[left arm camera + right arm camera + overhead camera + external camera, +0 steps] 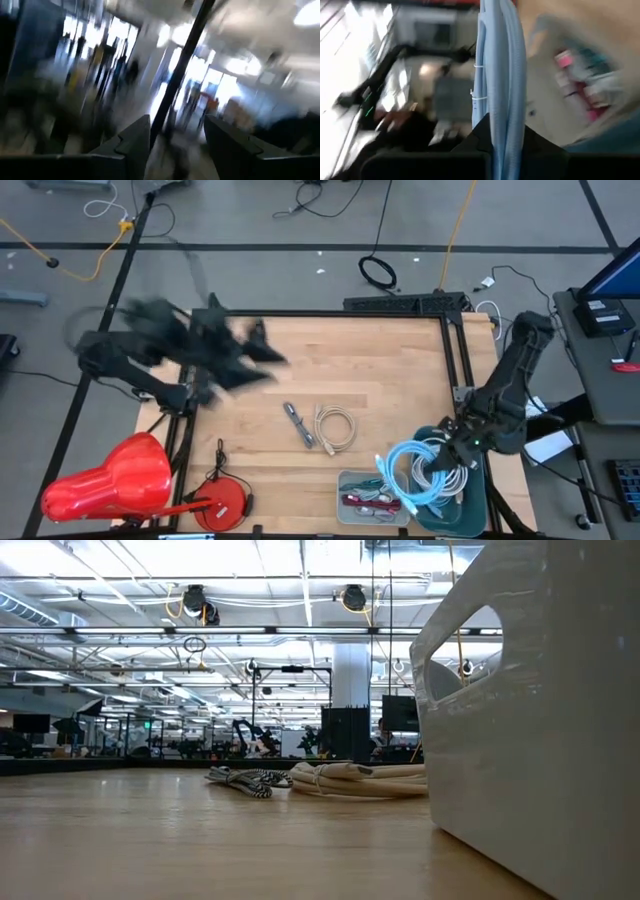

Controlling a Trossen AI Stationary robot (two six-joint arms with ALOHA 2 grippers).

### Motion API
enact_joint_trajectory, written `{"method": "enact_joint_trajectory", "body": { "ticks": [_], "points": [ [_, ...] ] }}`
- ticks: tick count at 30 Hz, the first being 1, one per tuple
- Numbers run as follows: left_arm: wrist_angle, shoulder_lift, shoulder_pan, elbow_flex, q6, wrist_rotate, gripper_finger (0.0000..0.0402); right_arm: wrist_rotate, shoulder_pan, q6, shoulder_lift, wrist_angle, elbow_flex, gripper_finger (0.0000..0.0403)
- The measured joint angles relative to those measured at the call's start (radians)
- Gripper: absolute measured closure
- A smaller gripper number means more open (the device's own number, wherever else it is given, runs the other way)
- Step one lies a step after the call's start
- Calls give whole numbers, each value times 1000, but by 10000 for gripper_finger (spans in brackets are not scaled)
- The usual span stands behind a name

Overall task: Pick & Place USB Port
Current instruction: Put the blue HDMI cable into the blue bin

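Note:
A light-blue coiled USB cable (pixel 405 470) sits at the table's near right, over a grey tray (pixel 345 480) and a teal bin (pixel 478 502). My right gripper (pixel 441 463) (pixel 502 125) is above the teal bin, shut on this coil (pixel 497 60). My left gripper (pixel 262 357) (pixel 176 125) is raised over the table's far left part, open and empty, and its wrist view shows only the room. A grey braided cable (pixel 297 423) (pixel 245 780) and a cream cable coil (pixel 336 427) (pixel 350 778) lie flat mid-table. My right gripper pinches several strands of the blue coil (pixel 500 107) between its two fingers. The strands run straight out past the fingertips, bound by a thin white tie (pixel 475 97). In the high view the loop (pixel 400 460) spreads from the fingers toward the table's left, above the tray. Whether it rests on anything cannot be told.
The grey tray holds red cables (pixel 365 500). White cables (pixel 455 480) lie in the teal bin. A red lamp-like object (pixel 110 480) and a red disc (pixel 225 500) stand at the near left. A white container wall (pixel 530 740) fills the low view's right. Bare wood (pixel 380 370) lies toward the far edge.

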Motion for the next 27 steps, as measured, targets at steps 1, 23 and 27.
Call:
{"method": "enact_joint_trajectory", "body": {
  "ticks": [1,23,27],
  "points": [
    [-33,7,-15,-5,10,-12,211,55,26,52,9,-48,0,392],
    [-185,61,-126,-9,27,-179,211,-217,131,547,324,-1176,626,393],
    [-182,58,-141,-9,37,-220,211,-262,128,551,378,-1129,585,393]
  ]
}}
